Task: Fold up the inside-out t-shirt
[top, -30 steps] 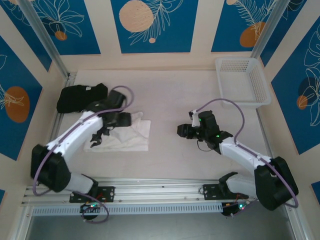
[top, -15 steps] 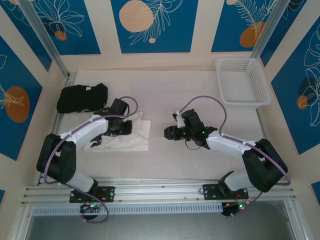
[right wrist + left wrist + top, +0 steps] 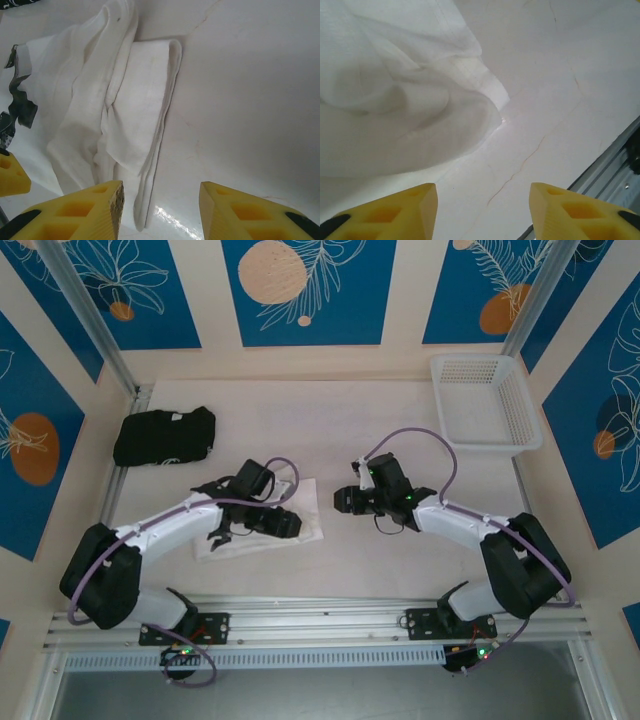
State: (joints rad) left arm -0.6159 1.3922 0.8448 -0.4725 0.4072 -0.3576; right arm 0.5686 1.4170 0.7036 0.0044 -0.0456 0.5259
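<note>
- Right now the white, wrinkly cotton t-shirt (image 3: pixel 255 536) with a dark print lies as a folded bundle flat on the pale counter (image 3: pixel 400 430). It sits left of centre, nearer the front edge than the back wall.
- Left pincer (image 3: pixel 482 212): yellow fingers spread apart with nothing between them, so it is released. It is low over bare counter, just beside the shirt's folded edge. In its wrist view the fabric sits in the upper left.
- From the top camera, the left arm reaches across the shirt and covers its middle. White cloth shows on both sides of the arm.
- Right pincer (image 3: pixel 160 212): yellow fingers apart, nothing clamped, released. It points at the shirt's right edge. From the top camera it is near the shirt, with a strip of bare counter between them.
- Right wrist view: the shirt shows layered folds, with a flatter folded panel on the right that ends in a rolled edge. The lower end of that fold comes close to the finger at the left of that view. I can't tell whether they touch.
- Black folded garment (image 3: pixel 163 435): back left of the counter, well apart from the shirt.
- White plastic lattice basket (image 3: pixel 485 405): back right corner, well apart from both pincers.
- Silver aluminium rail (image 3: pixel 320 615): runs along the near edge, with both arm bases bolted to it.
</note>
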